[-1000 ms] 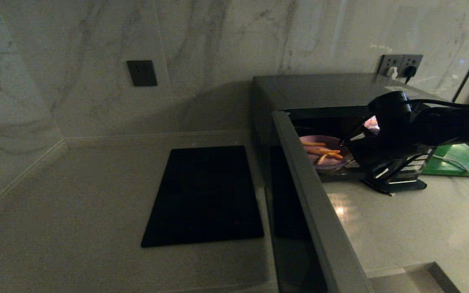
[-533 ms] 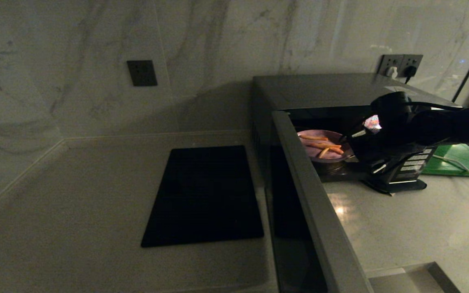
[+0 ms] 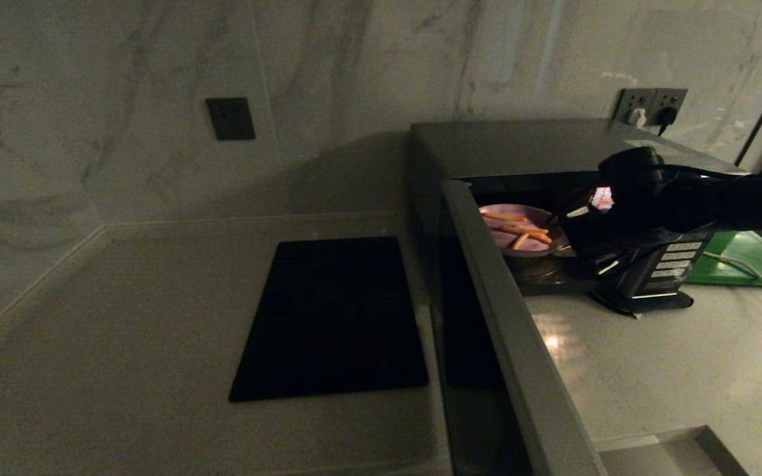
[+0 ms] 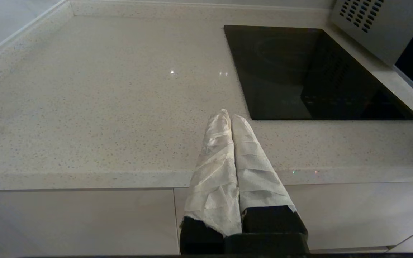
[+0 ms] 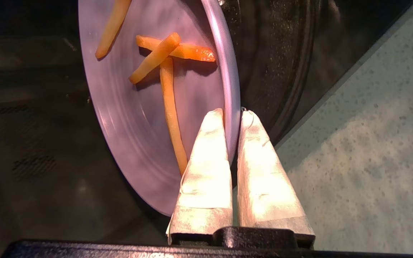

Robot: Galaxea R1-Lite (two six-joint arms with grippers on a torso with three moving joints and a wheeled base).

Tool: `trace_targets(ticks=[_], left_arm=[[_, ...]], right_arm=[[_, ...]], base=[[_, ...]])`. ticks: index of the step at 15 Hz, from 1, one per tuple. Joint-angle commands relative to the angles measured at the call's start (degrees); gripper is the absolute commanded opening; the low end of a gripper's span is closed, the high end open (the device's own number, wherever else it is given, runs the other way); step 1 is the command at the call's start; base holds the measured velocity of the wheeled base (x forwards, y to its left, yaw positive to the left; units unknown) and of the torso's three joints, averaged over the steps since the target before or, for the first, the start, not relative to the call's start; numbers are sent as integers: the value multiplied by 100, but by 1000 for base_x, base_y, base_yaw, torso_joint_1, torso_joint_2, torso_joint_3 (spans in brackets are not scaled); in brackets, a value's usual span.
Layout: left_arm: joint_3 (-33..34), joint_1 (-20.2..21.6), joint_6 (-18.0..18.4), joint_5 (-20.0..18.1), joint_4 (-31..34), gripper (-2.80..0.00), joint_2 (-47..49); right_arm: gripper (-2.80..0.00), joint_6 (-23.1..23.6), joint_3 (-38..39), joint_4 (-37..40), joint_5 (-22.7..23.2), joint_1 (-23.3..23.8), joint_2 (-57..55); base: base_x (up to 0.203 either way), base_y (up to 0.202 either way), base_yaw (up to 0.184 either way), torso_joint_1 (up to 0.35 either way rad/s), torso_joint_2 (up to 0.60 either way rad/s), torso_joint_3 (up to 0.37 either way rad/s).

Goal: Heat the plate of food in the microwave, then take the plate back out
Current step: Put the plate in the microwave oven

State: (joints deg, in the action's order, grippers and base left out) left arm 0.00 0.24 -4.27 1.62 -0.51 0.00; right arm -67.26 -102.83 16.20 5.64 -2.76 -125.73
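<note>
The right gripper [image 5: 232, 116] is clamped on the rim of the plate of food [image 5: 149, 107], one finger on each side of the edge, holding it just inside the mouth of the microwave [image 3: 520, 142], whose door [image 3: 513, 330] stands open. The left gripper [image 4: 231, 118] hangs with its fingers pressed together and nothing between them, above the counter [image 4: 102, 107] beside a black panel [image 4: 307, 71].

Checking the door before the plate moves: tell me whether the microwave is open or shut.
Open. The microwave has its door swung out toward the camera, and the plate shows inside the cavity, its rim pinched by the right gripper.
</note>
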Motion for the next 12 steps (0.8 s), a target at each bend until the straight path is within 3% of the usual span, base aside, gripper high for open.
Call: trace_targets(ticks=[1, 12], left_arm=[[0, 2, -4, 5, -2, -280, 9], [0, 2, -4, 5, -2, -280, 9]], right_arm=[[-280, -25, -55, 11, 24, -3, -179], [-280, -7, 201, 189, -2, 47, -215]], base=[[0, 0, 0, 0, 0, 0], [0, 0, 0, 0, 0, 0]])
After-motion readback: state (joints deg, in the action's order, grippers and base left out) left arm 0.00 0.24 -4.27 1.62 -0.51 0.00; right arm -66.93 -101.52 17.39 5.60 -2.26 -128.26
